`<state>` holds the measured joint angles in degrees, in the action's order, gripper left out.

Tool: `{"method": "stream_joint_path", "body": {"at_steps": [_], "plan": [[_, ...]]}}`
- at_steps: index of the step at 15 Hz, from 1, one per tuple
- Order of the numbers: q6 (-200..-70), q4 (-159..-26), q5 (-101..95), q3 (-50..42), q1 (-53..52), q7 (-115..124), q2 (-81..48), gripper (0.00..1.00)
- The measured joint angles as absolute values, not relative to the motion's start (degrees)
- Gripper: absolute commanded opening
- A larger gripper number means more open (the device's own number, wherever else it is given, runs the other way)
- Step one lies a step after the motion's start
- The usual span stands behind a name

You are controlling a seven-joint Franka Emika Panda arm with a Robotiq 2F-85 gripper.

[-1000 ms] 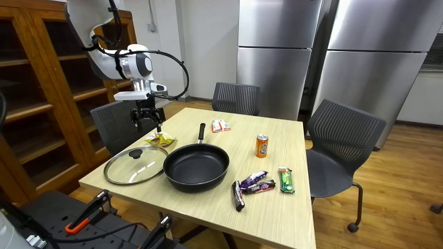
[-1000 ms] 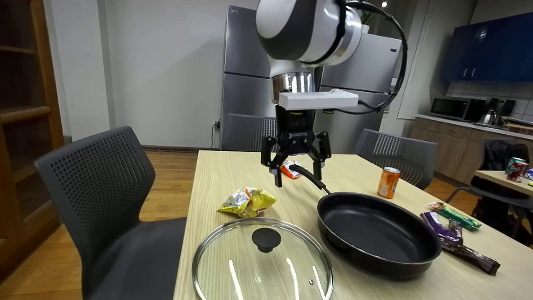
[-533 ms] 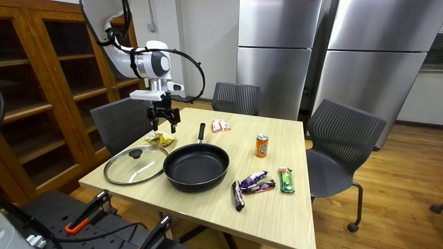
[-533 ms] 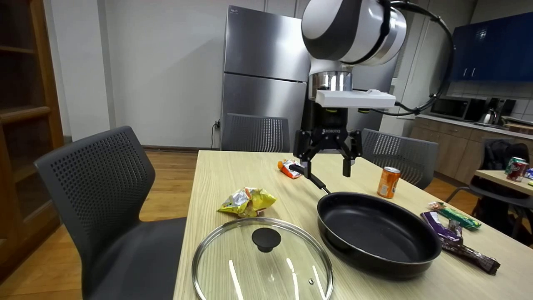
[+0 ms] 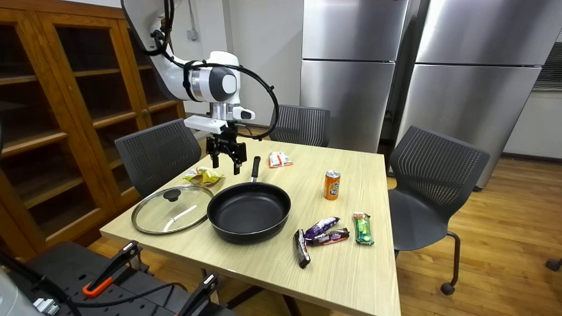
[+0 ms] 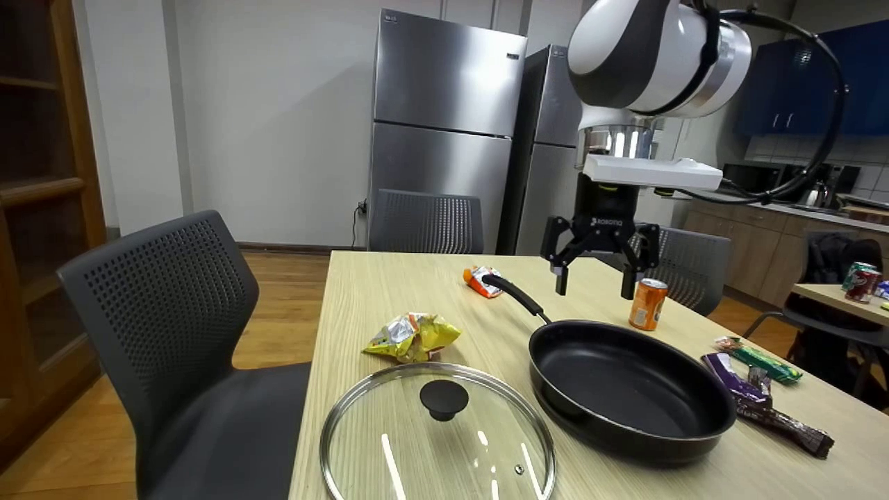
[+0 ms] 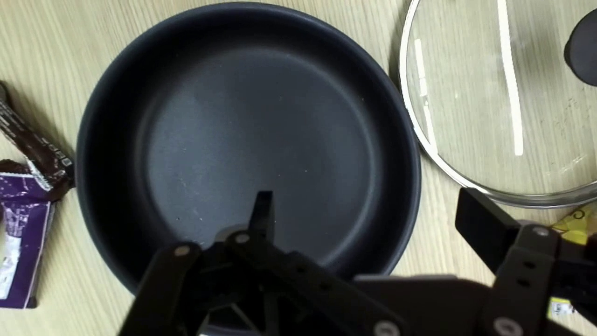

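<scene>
A pale wood-grain table (image 5: 347,285) stands on a plank floor (image 5: 505,245), with grey chairs (image 5: 298,125) (their backs perforated) at its sides; a glass-fronted wooden cabinet (image 5: 72,114) and steel refrigerators (image 5: 347,101) stand along the walls; on the table the black frying pan (image 5: 249,210) rests just beside the glass lid (image 6: 439,437), its handle (image 5: 256,166) reaching toward an orange-and-white packet (image 5: 279,159); the gripper (image 6: 595,285) hangs in the air near the pan, its fingers (image 6: 628,285) well apart; a yellow bag (image 6: 415,338), an orange can (image 5: 332,185) and wrapped bars (image 5: 322,227) share the surface.

The pale table (image 5: 347,274) carries a pan (image 5: 249,211), lid (image 5: 175,210), can (image 5: 332,186) and 6 packets (image 5: 363,228).
</scene>
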<state>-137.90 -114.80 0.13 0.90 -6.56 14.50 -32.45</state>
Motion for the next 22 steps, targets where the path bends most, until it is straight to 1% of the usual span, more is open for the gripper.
{"method": "stream_joint_path", "body": {"at_steps": [12, 22], "plan": [[-142.7, -119.6, 7.0, -0.9, 0.8, 12.5, -31.9, 1.00], [-146.2, -120.9, 12.5, -3.0, 6.2, 11.9, -31.8, 1.00]]}}
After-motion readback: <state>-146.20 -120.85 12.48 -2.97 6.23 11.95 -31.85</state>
